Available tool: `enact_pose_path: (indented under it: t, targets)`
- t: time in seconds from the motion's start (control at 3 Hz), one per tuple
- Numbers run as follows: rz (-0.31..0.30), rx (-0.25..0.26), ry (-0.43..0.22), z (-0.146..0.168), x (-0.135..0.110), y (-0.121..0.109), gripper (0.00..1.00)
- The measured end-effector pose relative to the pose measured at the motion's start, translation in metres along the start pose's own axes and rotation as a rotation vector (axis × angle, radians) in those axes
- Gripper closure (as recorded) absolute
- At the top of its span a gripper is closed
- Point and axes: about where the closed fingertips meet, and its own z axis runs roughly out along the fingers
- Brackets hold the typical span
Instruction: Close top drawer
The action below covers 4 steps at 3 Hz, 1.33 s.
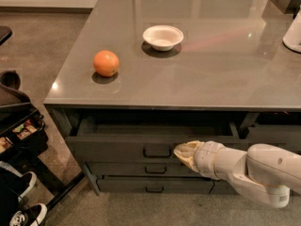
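The top drawer (117, 147) is a wide dark-grey front with a small metal loop handle (157, 151). It stands out a short way from the counter, with a narrow strip of its dark inside showing. My gripper (181, 151) comes in from the lower right on a white arm. Its cream tip rests against the drawer front just right of the handle. Two more drawer fronts (155, 169) sit below it.
On the grey countertop (211, 65) lie an orange (106, 63) and a white bowl (163, 36). A white object (294, 32) stands at the right edge. Bags and shoes (19, 140) crowd the floor at the left.
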Motion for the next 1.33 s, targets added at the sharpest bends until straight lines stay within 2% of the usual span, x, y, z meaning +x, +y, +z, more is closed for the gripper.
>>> enact_pose_path:
  t: [0.33, 0.67, 1.0, 1.33]
  targets:
    - [-0.099, 0.011, 0.005, 0.013, -0.005, -0.006, 1.00]
    - [-0.215, 0.087, 0.027, 0.028, -0.001, -0.026, 1.00]
    - [-0.276, 0.162, 0.067, 0.034, 0.010, -0.046, 1.00]
    - [-0.285, 0.186, 0.081, 0.035, 0.015, -0.051, 1.00]
